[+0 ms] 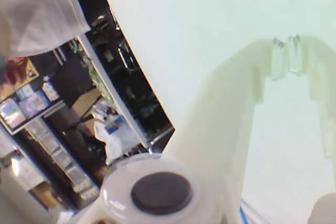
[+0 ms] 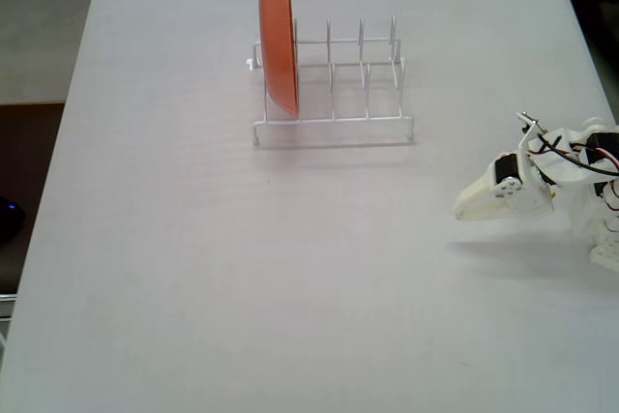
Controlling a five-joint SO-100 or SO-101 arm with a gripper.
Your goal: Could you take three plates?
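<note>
Claw (image 1: pixel 287 56) closed, empty, arm folded at table (image 2: pixel 193 268) edge.

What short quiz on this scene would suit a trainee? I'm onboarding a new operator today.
1. True or false: the orange plate stands upright in the rack.
2. In the fixed view, which slot of the rack holds the plate? A) the leftmost B) the middle C) the rightmost
3. Fill in: in the wrist view the gripper has its fingertips close together with ____ between them.

Key
1. True.
2. A; the other slots are empty.
3. Nothing; the gripper sits at the right of the table, apart from the rack. No grey-blue, yellow or cream plate shows in either view.
</note>
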